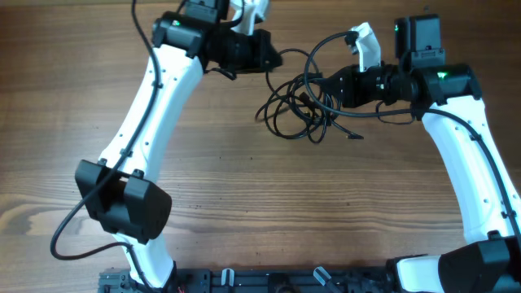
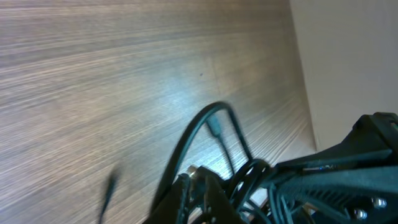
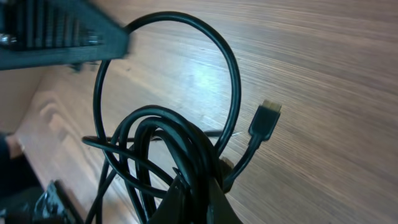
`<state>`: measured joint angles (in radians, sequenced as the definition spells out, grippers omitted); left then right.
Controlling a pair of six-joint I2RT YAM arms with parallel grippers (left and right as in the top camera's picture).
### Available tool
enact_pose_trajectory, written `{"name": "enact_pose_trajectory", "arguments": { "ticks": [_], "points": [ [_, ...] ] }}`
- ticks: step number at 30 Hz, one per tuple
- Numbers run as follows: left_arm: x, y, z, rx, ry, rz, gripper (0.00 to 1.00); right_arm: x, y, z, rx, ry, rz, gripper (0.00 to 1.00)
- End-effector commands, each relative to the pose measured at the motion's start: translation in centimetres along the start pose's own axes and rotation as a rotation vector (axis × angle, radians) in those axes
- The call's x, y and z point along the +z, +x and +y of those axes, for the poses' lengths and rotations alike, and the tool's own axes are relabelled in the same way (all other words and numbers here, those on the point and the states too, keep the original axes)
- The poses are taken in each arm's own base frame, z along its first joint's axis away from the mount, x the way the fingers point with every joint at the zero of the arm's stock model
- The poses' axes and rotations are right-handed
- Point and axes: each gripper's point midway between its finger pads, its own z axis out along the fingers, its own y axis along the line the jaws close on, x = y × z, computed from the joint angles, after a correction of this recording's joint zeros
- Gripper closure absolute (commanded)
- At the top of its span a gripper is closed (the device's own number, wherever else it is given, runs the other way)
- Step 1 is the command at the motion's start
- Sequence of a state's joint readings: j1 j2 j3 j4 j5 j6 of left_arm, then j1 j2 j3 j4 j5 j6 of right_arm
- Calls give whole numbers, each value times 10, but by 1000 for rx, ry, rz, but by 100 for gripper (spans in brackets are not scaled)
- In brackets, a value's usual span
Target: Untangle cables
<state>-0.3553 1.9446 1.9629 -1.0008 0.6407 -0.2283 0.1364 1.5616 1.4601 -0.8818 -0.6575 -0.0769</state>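
**Item under inspection.** The cables (image 1: 309,102) hang from the right gripper in a loose tangle of thin black loops above the wooden table (image 1: 244,203), at about 1 o'clock from its centre.

**Handling.** I judge them light and limp. They have enough spring to hold an open loop, as the right wrist view shows. The jacket looks smooth, so a single strand could slide through a light pinch. One plug (image 3: 265,121) hangs free at the bundle's 3 o'clock side in that view. I would treat the plugs as the snag points, not as handles. The best hold, in my judgement, is on a strand just behind a plug, or on the outer loop. The dense knot should be left alone, since pulling there would only tighten it.

**Right arm.** It rises from the 5 o'clock corner, folds at the elbow near 2 o'clock, and its wrist points toward 9 o'clock. The right gripper (image 1: 319,88) is clamped on several strands at the bundle's 2 o'clock edge. Its wrist view shows the cords pinched between its fingers.

**Left arm.** It leans from 7 o'clock up toward 12 o'clock, with the wrist turned toward 3 o'clock. The left gripper (image 1: 275,59) sits at the bundle's 11 o'clock side, close to a strand. Its own view is blurred, and I cannot tell whether its fingers hold a cord or merely sit beside one.
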Motion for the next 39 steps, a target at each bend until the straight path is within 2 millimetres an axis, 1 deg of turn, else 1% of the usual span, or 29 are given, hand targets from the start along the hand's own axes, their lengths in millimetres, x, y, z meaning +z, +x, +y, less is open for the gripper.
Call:
{"name": "enact_pose_trajectory", "arguments": {
  "ticks": [1,3,4,5,8,10,13,14,17,18,20,21,23,25,27,28,30,31,33,36,37,39],
  "points": [
    [2,2,-33,91,22,-20,75,1,1,16,-77,-94,-1,96],
    [11,11,-47,242,37,2,68,1,1,16,-77,-94,-2,96],
    [14,16,-51,301,39,15,68,2,1,16,-77,-93,-2,96],
    [16,18,-50,318,28,22,68,2,1,16,-77,-93,-2,96],
    [18,24,-45,345,2,43,70,2,1,13,-76,-78,0,96],
    [18,31,-39,386,-20,74,77,2,2,13,-73,-76,4,96],
    [20,31,-13,371,-148,87,86,2,3,13,-72,-77,6,96],
    [25,31,-7,363,-165,97,88,2,3,13,-71,-77,6,95],
    [39,40,-3,340,-153,142,90,2,4,13,-68,-77,11,96],
    [41,43,-7,340,-136,152,90,2,4,13,-69,-77,11,96],
    [42,46,-13,339,-101,159,86,2,4,13,-69,-76,11,96],
    [42,47,-18,335,-72,164,78,2,4,13,-70,-76,10,96],
    [42,50,-20,329,-52,175,68,2,4,13,-68,-76,11,96],
    [41,54,-19,320,-56,190,65,2,4,13,-69,-76,11,96],
    [40,60,-17,319,-60,214,58,2,4,13,-69,-76,10,96],
    [39,63,-16,343,-61,228,58,2,4,13,-69,-76,11,96],
    [43,64,-13,349,-66,231,65,2,4,13,-68,-76,11,96],
    [46,64,-7,349,-82,232,69,2,4,13,-68,-77,11,96],
    [52,67,2,341,-103,244,72,2,4,13,-66,-77,12,96],
    [71,77,14,329,-104,266,79,2,4,13,-65,-77,12,96],
    [77,80,18,309,-105,266,83,2,4,13,-65,-77,12,96],
    [87,81,25,284,-107,255,96,2,5,13,-63,-77,14,96]
  ]
}}
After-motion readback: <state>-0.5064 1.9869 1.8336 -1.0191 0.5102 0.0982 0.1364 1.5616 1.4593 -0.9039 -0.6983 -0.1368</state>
